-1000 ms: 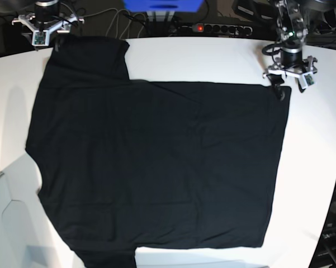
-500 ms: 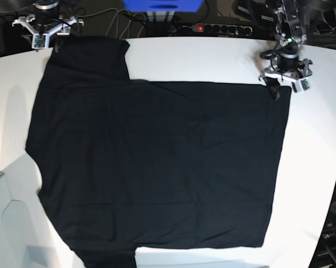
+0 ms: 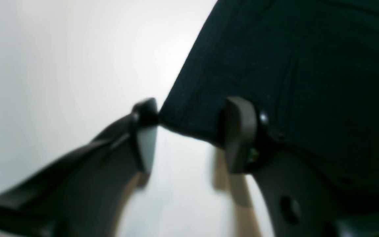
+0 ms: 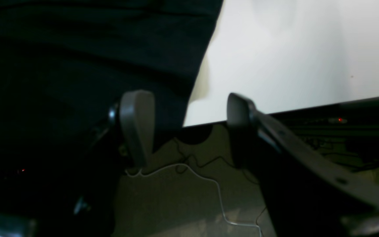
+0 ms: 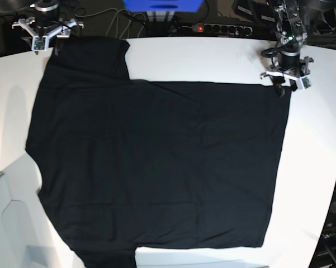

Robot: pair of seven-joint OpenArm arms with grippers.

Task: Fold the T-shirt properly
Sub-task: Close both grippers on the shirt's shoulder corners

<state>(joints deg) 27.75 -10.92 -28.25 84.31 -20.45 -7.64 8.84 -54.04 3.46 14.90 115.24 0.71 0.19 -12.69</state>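
Note:
The black T-shirt [image 5: 156, 162] lies spread flat, plain side up, on the white table [image 5: 212, 56]. My left gripper [image 5: 279, 87] is at the shirt's far right corner. In the left wrist view it [image 3: 191, 135] is open, with the shirt's corner [image 3: 291, 65] reaching between its two fingers. My right gripper [image 5: 56, 49] is at the far left sleeve corner by the table's back edge. In the right wrist view it [image 4: 189, 128] is open, one finger [image 4: 137, 125] is over the shirt [image 4: 77, 49], and the other is past the cloth edge.
A power strip with a red light [image 5: 212, 28] and a blue box [image 5: 163, 4] sit behind the table's back edge. Cables [image 4: 209, 184] lie on the floor below that edge. The table's right edge curves off at the lower right [image 5: 324, 223].
My left gripper has shifted slightly back and left at the shirt's far right corner. The right arm and the shirt have hardly moved.

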